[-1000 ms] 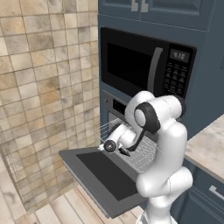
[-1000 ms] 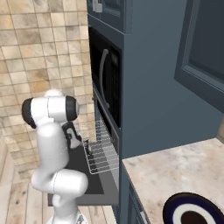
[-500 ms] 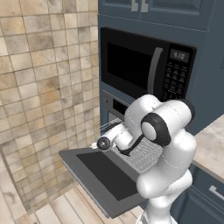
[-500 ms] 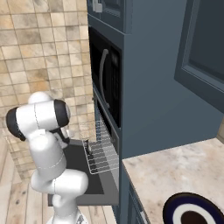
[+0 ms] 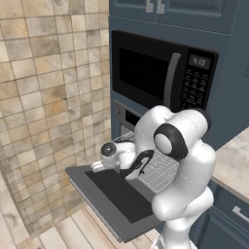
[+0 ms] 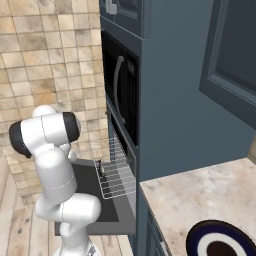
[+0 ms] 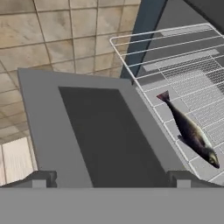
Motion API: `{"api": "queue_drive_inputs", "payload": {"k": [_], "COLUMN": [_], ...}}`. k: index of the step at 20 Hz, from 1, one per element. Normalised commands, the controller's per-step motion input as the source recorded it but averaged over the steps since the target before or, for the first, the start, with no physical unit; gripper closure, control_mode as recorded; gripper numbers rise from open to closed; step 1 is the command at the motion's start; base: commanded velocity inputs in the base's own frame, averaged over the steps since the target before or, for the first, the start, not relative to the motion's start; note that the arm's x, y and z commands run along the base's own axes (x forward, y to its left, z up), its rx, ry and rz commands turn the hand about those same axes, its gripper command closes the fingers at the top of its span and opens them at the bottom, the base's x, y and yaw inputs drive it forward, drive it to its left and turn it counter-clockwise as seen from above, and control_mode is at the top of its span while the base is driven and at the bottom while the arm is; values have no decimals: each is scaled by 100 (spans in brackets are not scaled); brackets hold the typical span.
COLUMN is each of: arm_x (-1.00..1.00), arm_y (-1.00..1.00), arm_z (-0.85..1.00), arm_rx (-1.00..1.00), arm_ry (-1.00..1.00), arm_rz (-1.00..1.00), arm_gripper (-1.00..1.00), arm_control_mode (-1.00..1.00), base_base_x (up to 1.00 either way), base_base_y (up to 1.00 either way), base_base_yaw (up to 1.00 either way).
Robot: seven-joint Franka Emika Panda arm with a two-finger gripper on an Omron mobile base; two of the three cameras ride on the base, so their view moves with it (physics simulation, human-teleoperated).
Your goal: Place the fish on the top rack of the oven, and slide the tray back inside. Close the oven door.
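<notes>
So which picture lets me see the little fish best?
The hand view: the fish lies whole and close up on the pulled-out wire rack. In the right base view it is just a small dark sliver on the rack. In the left base view the arm covers that spot.

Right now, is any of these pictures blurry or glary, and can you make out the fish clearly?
Hand view: soft but readable, the fish lies plain on the top rack, no glare. Left and right base views: evenly lit, flat rendering, no harsh shadows.
</notes>
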Motion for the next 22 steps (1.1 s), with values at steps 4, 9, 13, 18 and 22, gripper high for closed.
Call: {"api": "queue_drive_inputs", "payload": {"k": [4,9,13,18,22], "arm_x": [-3,8,8,0,0], "arm_y": [11,-23,-15,0,5], "arm_z": [-17,-18,-52,-92,-98], "arm_rx": [8,1,-2,-10,-10], "arm_ry": [21,-3,-3,-1,0], "arm_rz": [6,0,1,3,5], "arm_gripper": [-100,-100,-100,-100,-100], "arm_control_mode": [-100,-100,-100,-100,-100], "base_base_x": [0,0,0,0,0], "base_base_y": [0,0,0,0,0], "base_base_yaw": [0,0,0,0,0]}}
